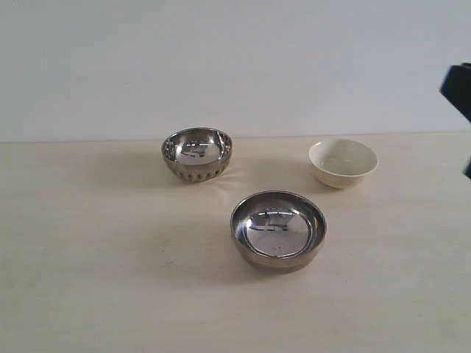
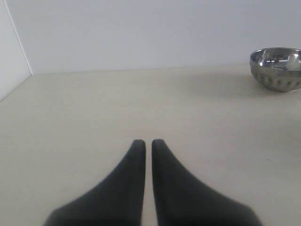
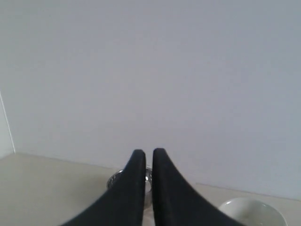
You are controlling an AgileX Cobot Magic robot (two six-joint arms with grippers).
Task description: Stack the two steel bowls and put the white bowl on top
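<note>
The left gripper (image 2: 145,141) and the right gripper (image 3: 145,150) are each pinched almost closed and hold nothing. To start well, open wide, pinch the ribbed steel bowl (image 1: 196,154) by its rim and lower it level into the wider smooth steel bowl (image 1: 278,228). The white bowl (image 1: 343,162) sits apart, far right.

Black tapered left hand (image 2: 148,141), right hand (image 3: 148,150) alike
</note>
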